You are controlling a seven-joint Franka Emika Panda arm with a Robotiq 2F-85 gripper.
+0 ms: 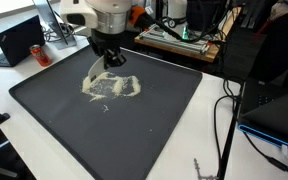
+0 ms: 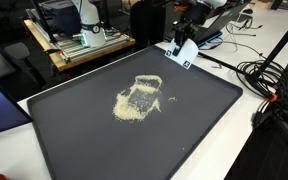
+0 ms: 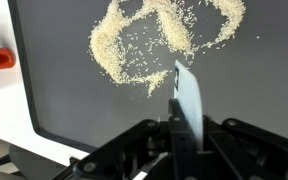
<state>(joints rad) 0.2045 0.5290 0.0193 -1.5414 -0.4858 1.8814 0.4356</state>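
The gripper (image 1: 109, 60) was clamped fully shut on a thin white card (image 3: 189, 100). The card's edge pointed at the grains (image 3: 109, 45), which lay in 2 loose rings on the black mat (image 1: 164, 120). It seemed poised beside the pile for a scraping stroke, which would call for lowering that edge flat onto the mat.

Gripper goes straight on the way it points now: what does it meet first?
Probably the bare black mat, touched first by the white card pinched in the gripper, just short of the scattered grains; depth is unclear.
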